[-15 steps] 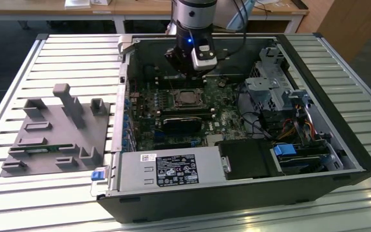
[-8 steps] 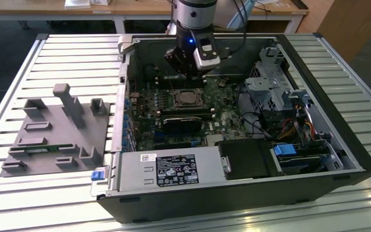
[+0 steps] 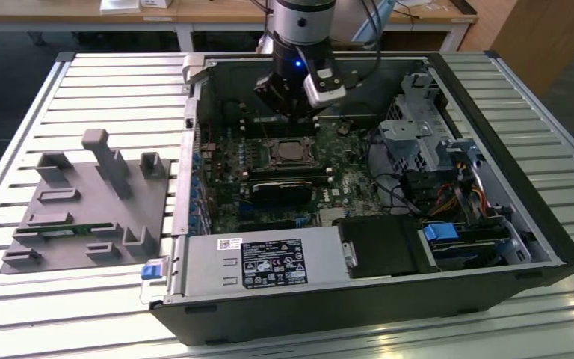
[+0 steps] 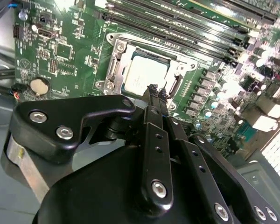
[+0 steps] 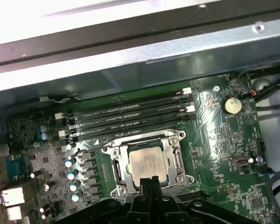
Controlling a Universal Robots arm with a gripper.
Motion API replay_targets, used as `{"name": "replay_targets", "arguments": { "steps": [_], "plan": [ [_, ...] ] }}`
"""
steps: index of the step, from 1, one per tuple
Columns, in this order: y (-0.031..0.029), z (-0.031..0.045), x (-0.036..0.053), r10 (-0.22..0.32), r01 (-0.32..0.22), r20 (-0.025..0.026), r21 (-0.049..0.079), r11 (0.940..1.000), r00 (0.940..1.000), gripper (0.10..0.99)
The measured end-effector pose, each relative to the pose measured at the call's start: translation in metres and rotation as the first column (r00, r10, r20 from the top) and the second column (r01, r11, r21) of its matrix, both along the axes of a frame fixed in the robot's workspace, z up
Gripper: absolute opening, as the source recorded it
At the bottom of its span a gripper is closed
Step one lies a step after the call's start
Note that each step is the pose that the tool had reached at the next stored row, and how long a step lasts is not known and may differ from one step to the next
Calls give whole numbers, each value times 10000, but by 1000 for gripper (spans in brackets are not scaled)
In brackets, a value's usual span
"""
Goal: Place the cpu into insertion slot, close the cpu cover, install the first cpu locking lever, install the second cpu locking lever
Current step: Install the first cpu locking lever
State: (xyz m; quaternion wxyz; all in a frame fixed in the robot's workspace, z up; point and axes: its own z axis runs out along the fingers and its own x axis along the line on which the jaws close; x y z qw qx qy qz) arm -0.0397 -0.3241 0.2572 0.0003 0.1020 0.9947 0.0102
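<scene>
The cpu (image 5: 148,161) lies flat in the insertion slot (image 3: 289,152) on the green board, its silver top showing in both wrist views (image 4: 147,72). The cpu cover (image 5: 176,161) lies down around it as a silver frame (image 4: 115,59). A thin metal lever rod (image 5: 126,142) runs beside the socket. My gripper (image 4: 154,90) hangs just above the socket's edge with its black fingers pressed together and nothing between them. In the exterior view the gripper (image 3: 292,120) sits over the board, just beyond the socket.
Long black memory slots (image 5: 126,114) run beside the socket. A coin battery (image 5: 231,105) sits on the board. The case walls (image 3: 192,134), a power supply (image 3: 267,262) and a drive cage (image 3: 436,149) ring the board. A grey fixture (image 3: 87,202) stands at the exterior view's left.
</scene>
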Motion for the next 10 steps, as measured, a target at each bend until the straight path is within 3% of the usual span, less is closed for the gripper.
{"name": "replay_targets", "arguments": {
  "steps": [10],
  "plan": [
    [0,0,0,1044,-1044,71,-3,9945,9945,106]
  ]
}}
